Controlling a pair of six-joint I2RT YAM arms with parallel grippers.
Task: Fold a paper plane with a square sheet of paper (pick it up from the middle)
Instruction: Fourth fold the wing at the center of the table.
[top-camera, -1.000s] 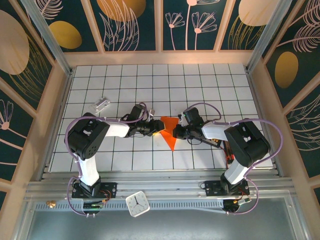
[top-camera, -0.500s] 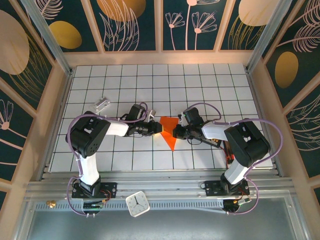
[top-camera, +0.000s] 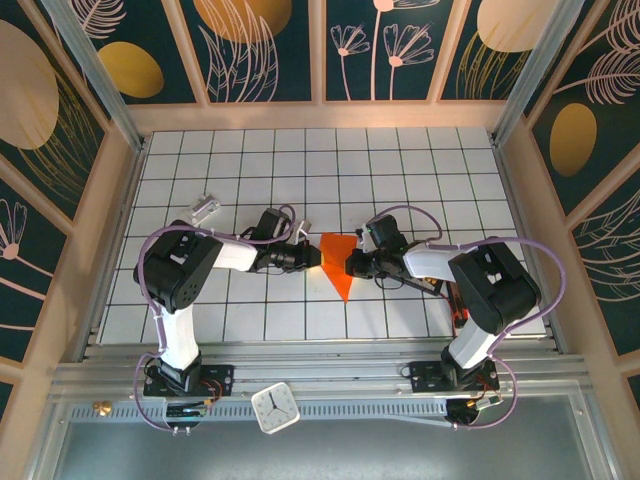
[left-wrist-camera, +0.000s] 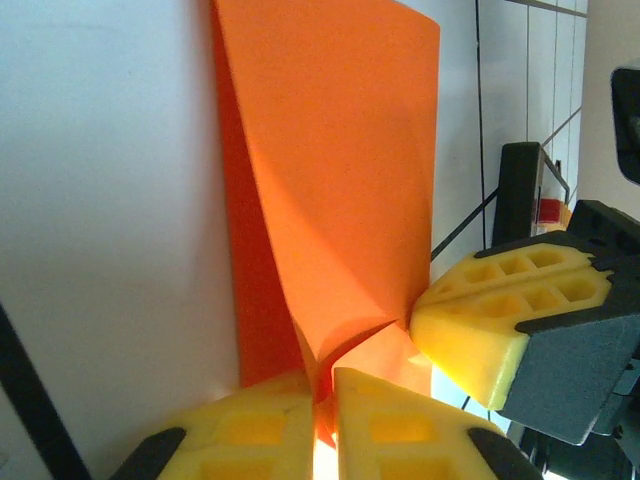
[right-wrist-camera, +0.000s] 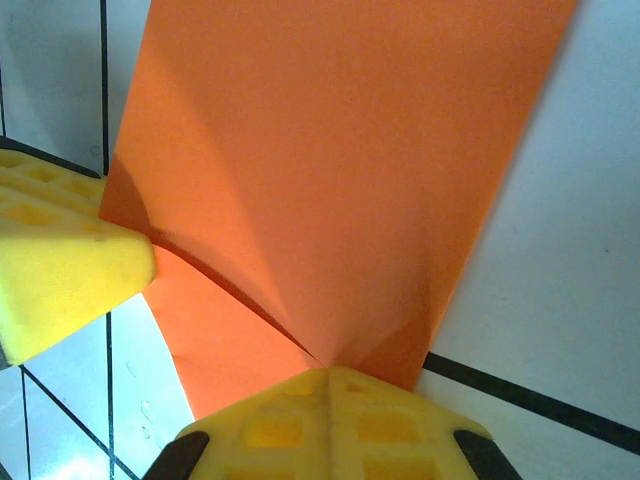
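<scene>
A white tiled table (top-camera: 400, 160) sits inside wooden frames with dark, leaf-patterned panels. From above, the orange paper (top-camera: 340, 262) lies near the middle of the table between the two arms. It is already folded to a broad top edge that tapers to a point towards the arm bases. The left gripper (top-camera: 318, 257) meets its left edge and the right gripper (top-camera: 349, 264) its right edge, almost facing each other. A small silvery block (top-camera: 204, 208) stands well apart to the left, and a clock (top-camera: 273, 408) lies on the rail below.

In the left wrist view, the left gripper (left-wrist-camera: 325, 385) has its yellow pads almost together, closing on a corner of the orange paper (left-wrist-camera: 340, 170). The sheet rises from between the pads and shows a sharp crease and a shadowed flap. A yellow pad (left-wrist-camera: 490, 320) of the other gripper sits just beside it, at the paper's edge.

In the right wrist view, the right gripper (right-wrist-camera: 328, 380) is closed on the orange paper (right-wrist-camera: 340, 170), which fans out from between its pads with a soft buckle near the grip. The left arm's pad (right-wrist-camera: 60, 270) touches the paper's edge at the left.

The paper looks very light, thin and limp, and it bends wherever it is unsupported. It probably slips or tears if the two pinches pull apart. It seems best to hold it close to the existing crease, where the doubled layers are stiffer, with small, matched moves.
</scene>
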